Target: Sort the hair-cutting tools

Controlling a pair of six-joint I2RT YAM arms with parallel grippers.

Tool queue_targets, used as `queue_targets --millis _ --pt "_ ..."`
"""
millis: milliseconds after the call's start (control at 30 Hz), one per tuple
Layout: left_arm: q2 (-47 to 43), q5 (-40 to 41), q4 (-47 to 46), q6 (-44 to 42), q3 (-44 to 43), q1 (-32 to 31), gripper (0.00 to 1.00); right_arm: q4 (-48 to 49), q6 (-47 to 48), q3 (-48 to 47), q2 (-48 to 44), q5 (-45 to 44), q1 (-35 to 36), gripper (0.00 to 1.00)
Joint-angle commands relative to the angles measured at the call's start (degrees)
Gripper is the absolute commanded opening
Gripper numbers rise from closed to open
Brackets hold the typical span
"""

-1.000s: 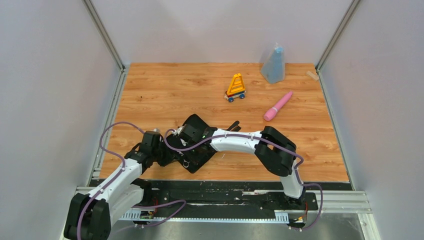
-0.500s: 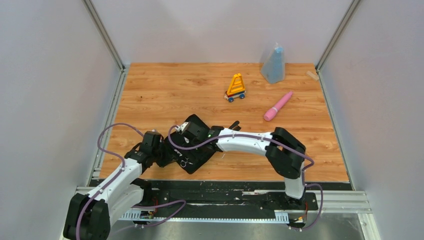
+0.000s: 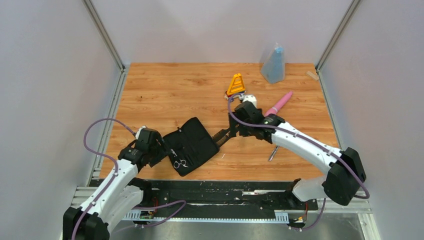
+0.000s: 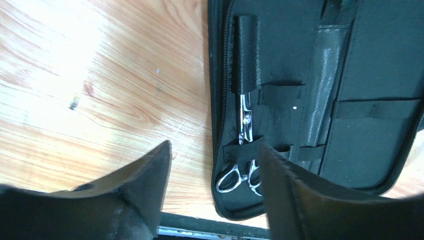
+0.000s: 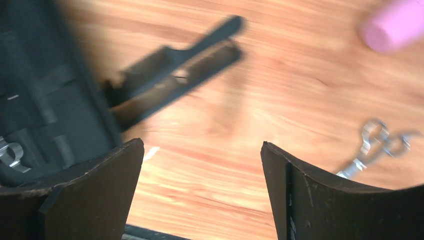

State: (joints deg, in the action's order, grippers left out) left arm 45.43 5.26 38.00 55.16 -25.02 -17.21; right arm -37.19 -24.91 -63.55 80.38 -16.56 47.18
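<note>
**woodgrain_99:** ok so which tool goes next, and whose job is it?

**clipperfan:** Right arm's, I'd say. The right gripper (image 5: 200, 150) hangs over the wood with its jaws spread wide and nothing between them. The two black combs (image 5: 172, 82) lie side by side just off the right edge of the open case (image 3: 200, 140). The wrist view is too blurry to say if they actually touch it. From the jaws they're ahead and to the left, with their long axis running diagonally away from the case.

**woodgrain_99:** and the scissors?

**clipperfan:** The tucked scissors (image 4: 245, 125) are already strapped into the case, rings toward the robot. The loose scissors (image 3: 272, 152) lie on bare wood to the right of the right jaws, close by that arm's forearm and well apart from the case. Their rings are at the far end, roughly toward the pink wand (image 3: 279, 103).

**woodgrain_99:** left arm any use?

**clipperfan:** Not really. The left gripper (image 4: 214, 150) is gaping and empty too, moving away from the case's left edge beside the tucked pair. My guess is loose scissors first, and the wrist has to turn so the fingers close across their thin width, not along them.
</note>
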Motion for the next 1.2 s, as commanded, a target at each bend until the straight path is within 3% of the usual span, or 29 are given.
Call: queue_targets --millis 0,100,267,400,567,700,1167 --pt "-2.8 5.8 4.6 -1.8 -5.3 0.0 0.79 -4.8 -7.4 6.5 -8.7 -7.2 -6.6 0.92" --pt "-4.1 10.3 8.1 -4.5 -10.2 0.0 0.98 -5.3 -9.6 10.0 -13.5 -7.5 -12.6 0.94" --pt "-4.5 16.5 10.9 -13.5 -19.3 0.0 1.00 -6.8 -14.4 14.4 -18.1 -4.1 -25.8 0.94" --pt "-4.1 21.2 11.1 -21.0 -24.2 0.1 1.00 -6.6 -15.6 16.5 -16.7 0.8 -35.3 0.94" --pt "-3.9 27.4 9.6 -29.1 -26.5 0.1 1.00 -7.0 -15.6 15.5 -8.1 2.5 -37.1 0.91" --pt "-3.6 28.5 8.4 -32.9 -26.7 0.1 1.00 -7.3 -17.3 15.4 -2.2 3.7 -37.6 0.83" --pt "-3.5 25.9 6.2 -34.9 -25.2 4.9 1.00 -4.4 -20.8 17.2 9.4 8.0 -38.3 0.52"
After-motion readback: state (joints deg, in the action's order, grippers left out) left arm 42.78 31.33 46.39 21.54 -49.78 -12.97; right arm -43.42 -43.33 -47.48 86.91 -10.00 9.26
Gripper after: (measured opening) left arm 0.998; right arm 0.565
